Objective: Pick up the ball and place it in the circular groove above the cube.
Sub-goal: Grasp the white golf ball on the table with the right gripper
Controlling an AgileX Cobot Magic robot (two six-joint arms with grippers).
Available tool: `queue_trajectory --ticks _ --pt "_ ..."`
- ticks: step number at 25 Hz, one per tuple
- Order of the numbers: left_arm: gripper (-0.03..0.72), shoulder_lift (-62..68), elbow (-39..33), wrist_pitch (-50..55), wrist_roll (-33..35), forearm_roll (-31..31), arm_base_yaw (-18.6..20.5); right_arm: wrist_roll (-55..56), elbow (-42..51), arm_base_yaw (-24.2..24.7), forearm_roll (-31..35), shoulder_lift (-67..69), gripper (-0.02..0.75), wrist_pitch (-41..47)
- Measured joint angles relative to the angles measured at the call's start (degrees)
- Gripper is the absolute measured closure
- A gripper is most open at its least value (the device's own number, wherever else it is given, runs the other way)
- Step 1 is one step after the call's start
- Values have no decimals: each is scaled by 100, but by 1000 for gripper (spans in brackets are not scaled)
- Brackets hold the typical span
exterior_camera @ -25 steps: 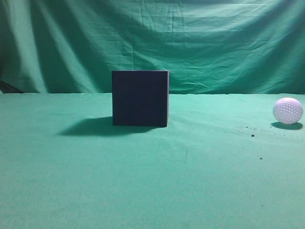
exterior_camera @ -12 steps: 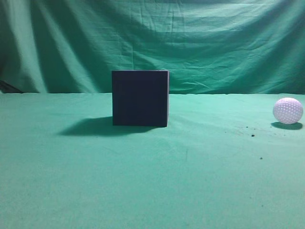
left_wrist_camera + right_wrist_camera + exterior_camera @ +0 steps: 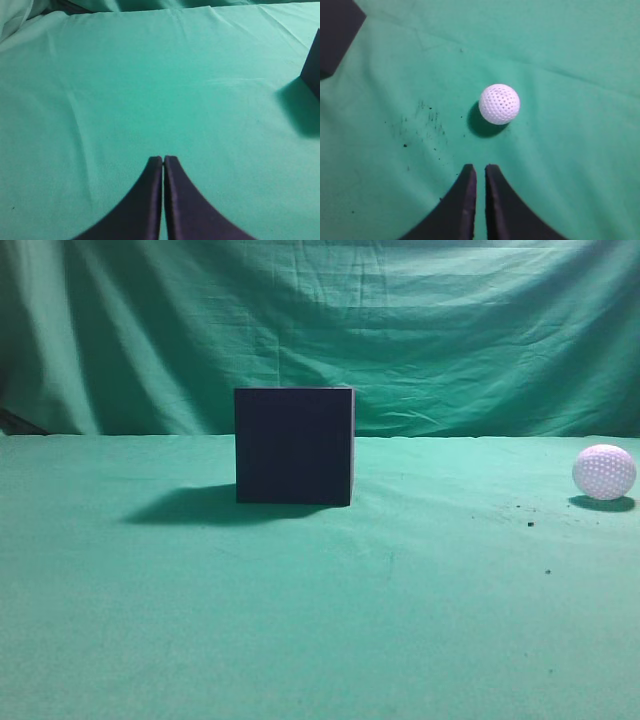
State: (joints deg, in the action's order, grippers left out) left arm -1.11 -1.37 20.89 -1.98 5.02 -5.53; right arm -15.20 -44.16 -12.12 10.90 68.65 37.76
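Observation:
The white dimpled ball (image 3: 604, 472) lies on the green cloth at the far right, well apart from the dark cube (image 3: 294, 446) standing left of centre. In the right wrist view the ball (image 3: 499, 103) lies a short way ahead of my right gripper (image 3: 480, 167), whose jaws stand nearly together with a narrow slit and hold nothing; a corner of the cube (image 3: 335, 35) shows at the top left. My left gripper (image 3: 163, 159) is shut and empty above bare cloth, with the cube's edge (image 3: 314, 65) at the far right. The cube's top face is hidden. Neither gripper shows in the exterior view.
The green cloth (image 3: 320, 620) covers the table and hangs as a backdrop (image 3: 320, 320) behind it. Dark specks (image 3: 422, 125) dot the cloth left of the ball. The cube's shadow (image 3: 185, 506) falls to its left.

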Motion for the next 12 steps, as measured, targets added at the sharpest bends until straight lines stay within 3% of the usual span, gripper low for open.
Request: queue_trajectory --ticks 5,12 --pt "688 0 0 0 0 0 0 442 -732 -247 -365 1257 692 441" --pt "688 0 0 0 0 0 0 681 -1479 -247 -424 2584 293 551"
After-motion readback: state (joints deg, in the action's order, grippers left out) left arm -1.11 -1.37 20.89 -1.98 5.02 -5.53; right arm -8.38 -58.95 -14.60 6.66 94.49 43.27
